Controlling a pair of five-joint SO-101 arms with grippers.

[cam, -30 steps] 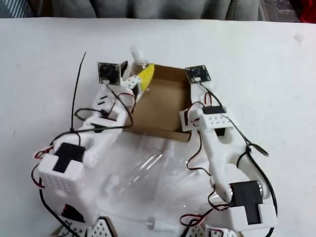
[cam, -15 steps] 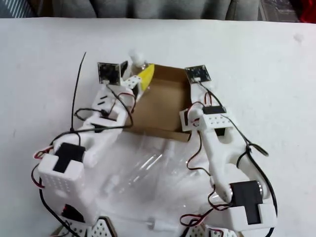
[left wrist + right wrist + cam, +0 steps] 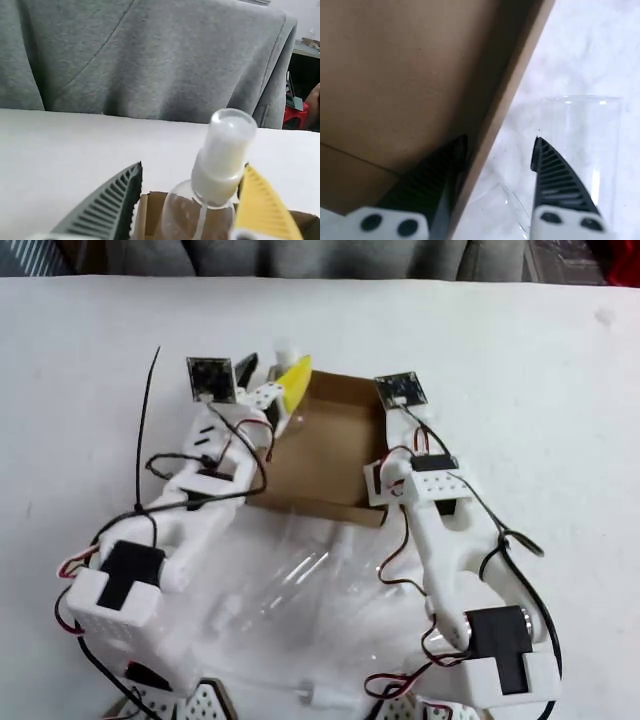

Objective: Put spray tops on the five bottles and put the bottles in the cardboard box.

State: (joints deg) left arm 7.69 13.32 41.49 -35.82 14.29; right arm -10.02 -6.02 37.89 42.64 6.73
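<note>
A clear bottle [image 3: 197,212] with a white spray top [image 3: 223,150] stands upright at the far left corner of the cardboard box [image 3: 330,445]. My left gripper [image 3: 187,187] is open around it. The dark finger [image 3: 112,200] stands apart from the bottle and the yellow finger [image 3: 257,205] lies close beside it. From above, the spray top [image 3: 286,348] shows just past the yellow finger [image 3: 295,380]. My right gripper [image 3: 500,145] is open and straddles a wall of the box [image 3: 505,100], one finger inside and one outside. A clear bottle [image 3: 585,135] lies on the table beside it.
Several clear bottles [image 3: 300,570] lie on the white table in front of the box, between the two arms. A small white part [image 3: 322,695] lies near the front edge. Grey cloth [image 3: 150,55] hangs behind the table's far edge.
My left gripper has opened: the dark finger swung away from the bottle and the left arm shifted a little to the left. The right arm has kept still.
</note>
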